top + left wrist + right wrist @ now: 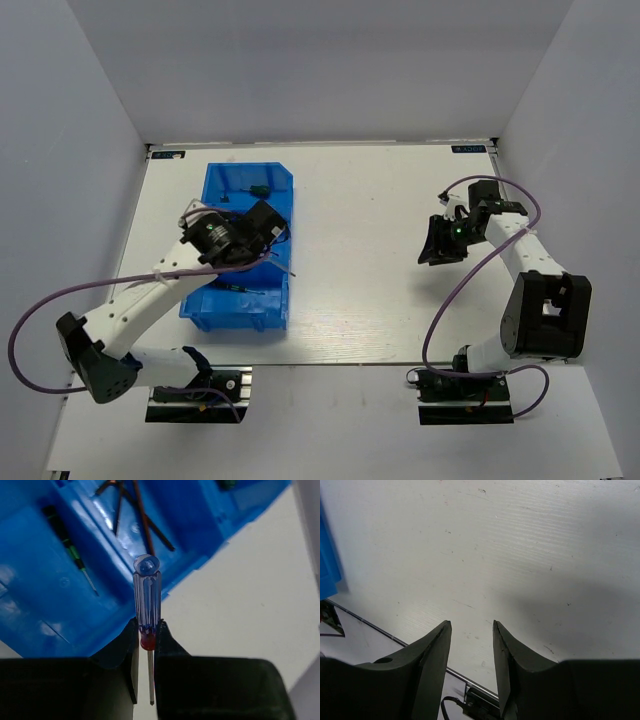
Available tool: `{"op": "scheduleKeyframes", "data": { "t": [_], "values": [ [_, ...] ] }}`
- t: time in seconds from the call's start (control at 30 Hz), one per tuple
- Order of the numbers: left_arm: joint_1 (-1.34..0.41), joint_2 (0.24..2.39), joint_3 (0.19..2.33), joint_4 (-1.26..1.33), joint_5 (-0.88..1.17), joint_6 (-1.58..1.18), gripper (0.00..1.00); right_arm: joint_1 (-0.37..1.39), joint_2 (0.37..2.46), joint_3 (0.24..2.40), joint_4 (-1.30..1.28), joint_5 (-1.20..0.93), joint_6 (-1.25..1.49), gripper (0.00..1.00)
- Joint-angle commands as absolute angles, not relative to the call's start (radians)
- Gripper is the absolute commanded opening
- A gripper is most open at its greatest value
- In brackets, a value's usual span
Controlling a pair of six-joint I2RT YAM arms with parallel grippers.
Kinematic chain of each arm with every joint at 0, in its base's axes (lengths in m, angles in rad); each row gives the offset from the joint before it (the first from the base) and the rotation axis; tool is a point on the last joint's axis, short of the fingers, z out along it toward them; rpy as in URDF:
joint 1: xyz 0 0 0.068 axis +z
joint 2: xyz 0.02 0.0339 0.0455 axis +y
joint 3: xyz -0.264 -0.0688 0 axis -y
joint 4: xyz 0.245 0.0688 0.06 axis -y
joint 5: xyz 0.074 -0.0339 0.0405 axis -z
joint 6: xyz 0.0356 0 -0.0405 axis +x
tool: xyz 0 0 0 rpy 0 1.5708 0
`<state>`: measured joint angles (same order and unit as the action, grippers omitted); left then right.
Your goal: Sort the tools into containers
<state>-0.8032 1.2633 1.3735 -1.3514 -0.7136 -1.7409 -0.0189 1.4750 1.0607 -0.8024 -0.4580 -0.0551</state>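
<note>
The left gripper [147,626] is clenched on a blue-handled precision screwdriver [147,597], the pads pinching it at the red collar where handle meets shaft. Its long axis runs crosswise to the line of the fingers. The clear blue handle and rounded cap stick out on the camera's side of the jaws, while the thin steel shaft sticks out on the far side of the fingers with its tip away from the wrist.

Just beyond the cap and ahead of the jaws lies the blue bin [30,610], its near rim passing under the handle. Forward and to the left of the jaws, a green-handled precision screwdriver [71,549] rests in one compartment. Straight ahead, past a divider, dark hex keys [142,520] lie crossed in another.

The step in hand looks like carrying this driver in for its drop. Judging by kind, it belongs with the green-handled one, so the next move calls for shifting forward and left until the whole tool is inside that compartment's walls, then opening.

The right gripper [471,630] stands released, with nothing between its jaws and only the white table [530,555] ahead.
</note>
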Motion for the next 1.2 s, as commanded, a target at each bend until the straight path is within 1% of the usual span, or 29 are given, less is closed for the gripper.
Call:
{"op": "scheduleKeyframes", "data": {
  "t": [0.0,0.03,0.13,0.4,0.43,0.47,0.5,0.57,0.6,0.63,0.7,0.73,0.77,0.8,0.83,0.87,0.9,0.97,1.0,1.03,1.07,1.13,1.17],
  "values": [
    [-0.770,1.256,1.273,-1.408,-0.729,-1.842,0.00,-0.017,1.480,1.080,-0.802,-0.491,-0.052,0.45],
    [-0.753,1.256,1.228,-1.408,-0.729,-1.864,0.00,-0.017,1.480,1.080,-0.802,-0.492,-0.049,0.45],
    [-0.718,1.247,1.178,-1.408,-0.729,-1.873,0.00,-0.015,1.477,1.080,-0.810,-0.500,-0.049,0.45],
    [-0.653,1.236,1.104,-1.408,-0.726,-1.890,0.00,-0.018,1.470,1.065,-0.815,-0.497,-0.055,0.45],
    [-0.644,1.236,1.080,-1.408,-0.700,-1.890,0.00,-0.015,1.473,1.063,-0.813,-0.502,-0.057,0.47],
    [-0.644,1.236,1.071,-1.408,-0.699,-1.890,0.07,-0.017,1.476,1.065,-0.813,-0.506,-0.057,0.49],
    [-0.644,1.236,1.071,-1.408,-0.689,-1.890,0.29,-0.017,1.477,1.069,-0.816,-0.511,-0.058,0.53],
    [-0.644,1.236,1.071,-1.408,-0.680,-1.890,0.53,-0.014,1.486,1.075,-0.818,-0.534,-0.073,0.60],
    [-0.644,1.236,1.084,-1.408,-0.680,-1.890,0.67,-0.014,1.485,1.075,-0.819,-0.549,-0.077,0.64],
    [-0.644,1.236,1.097,-1.408,-0.680,-1.873,0.71,-0.012,1.486,1.078,-0.821,-0.560,-0.083,0.68],
    [-0.644,1.247,1.153,-1.408,-0.701,-1.800,0.76,-0.006,1.486,1.083,-0.819,-0.574,-0.110,0.73],
    [-0.653,1.268,1.175,-1.408,-0.710,-1.764,0.80,-0.005,1.486,1.086,-0.818,-0.580,-0.126,0.79],
    [-0.664,1.278,1.196,-1.393,-0.721,-1.731,0.82,-0.003,1.486,1.092,-0.812,-0.578,-0.129,0.80],
    [-0.664,1.278,1.236,-1.372,-0.721,-1.607,0.83,-0.003,1.486,1.095,-0.815,-0.580,-0.143,0.83],
    [-0.675,1.278,1.250,-1.317,-0.721,-1.547,0.84,-0.002,1.485,1.101,-0.808,-0.572,-0.152,0.88],
    [-0.675,1.278,1.259,-1.268,-0.710,-1.470,0.84,-0.006,1.482,1.104,-0.805,-0.568,-0.156,0.91],
    [-0.675,1.261,1.259,-1.214,-0.681,-1.287,0.84,0.033,1.482,1.106,-0.804,-0.561,-0.172,0.91],
    [-0.684,1.221,1.224,-1.073,-0.622,-1.073,0.84,0.043,1.467,1.108,-0.786,-0.528,-0.178,0.91],
    [-0.693,1.165,1.197,-0.878,-0.536,-0.952,0.84,0.048,1.459,1.104,-0.773,-0.520,-0.192,0.91],
    [-0.693,1.134,1.163,-0.774,-0.476,-0.749,0.87,0.057,1.441,1.100,-0.762,-0.496,-0.195,0.91],
    [-0.693,1.106,1.088,-0.545,-0.310,-0.627,1.00,0.057,1.425,1.097,-0.737,-0.470,-0.196,0.91],
    [-0.693,1.104,1.072,-0.441,-0.142,-0.408,1.00,0.067,1.402,1.094,-0.715,-0.399,-0.180,0.91],
    [-0.693,1.156,1.118,-0.481,-0.083,-0.338,1.00,0.064,1.388,1.095,-0.695,-0.344,-0.134,0.91]
  ]
}}
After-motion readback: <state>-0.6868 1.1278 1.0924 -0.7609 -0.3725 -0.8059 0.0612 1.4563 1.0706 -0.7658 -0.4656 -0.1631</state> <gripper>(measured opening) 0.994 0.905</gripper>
